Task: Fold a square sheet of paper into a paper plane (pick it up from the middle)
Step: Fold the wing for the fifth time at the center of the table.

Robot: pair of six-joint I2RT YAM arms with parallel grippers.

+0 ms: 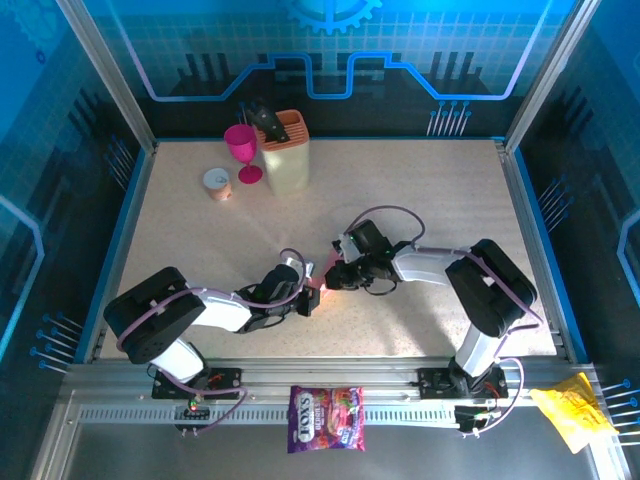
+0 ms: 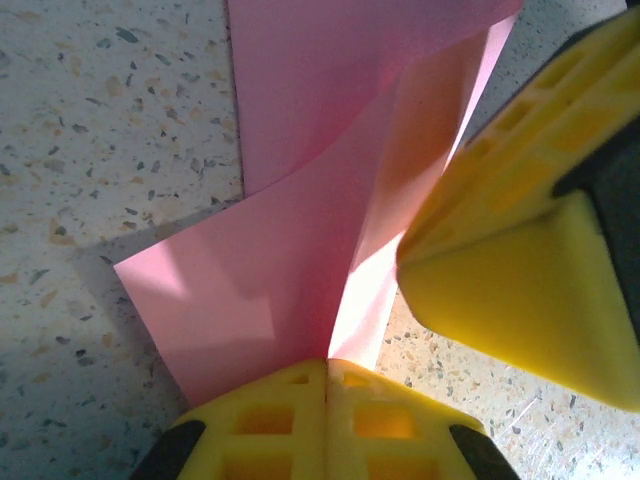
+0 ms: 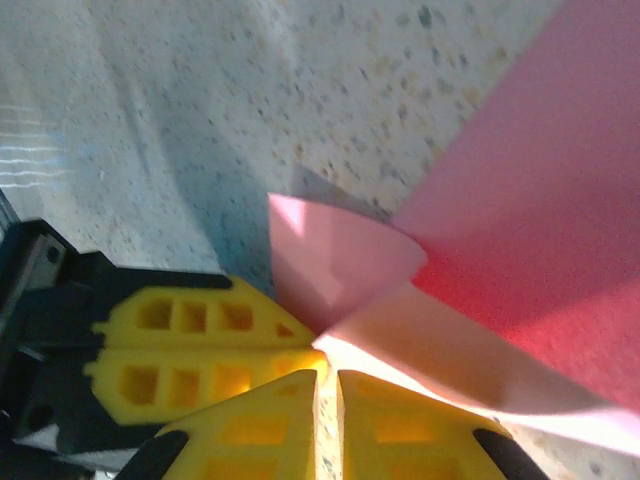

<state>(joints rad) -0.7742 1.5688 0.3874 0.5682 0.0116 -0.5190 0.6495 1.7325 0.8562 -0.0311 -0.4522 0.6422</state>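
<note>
Speckled surface [image 2: 100,150] beneath; left pincer [image 2: 327,375] clamped on pink paper [image 2: 290,280] fanning out ahead; right pincer [image 3: 327,385], just alongside, still slightly open.

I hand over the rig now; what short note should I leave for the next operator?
Left gripper: shut on the pink sheet, pinching its edge.
Right gripper: jaws almost closed at the sheet, no grip yet.
Sheet: between both grippers, in the middle of the table, partly lifted and bent.
Done: sheet picked up, a bend made.
To do: the folds; no dart shape yet.
</note>
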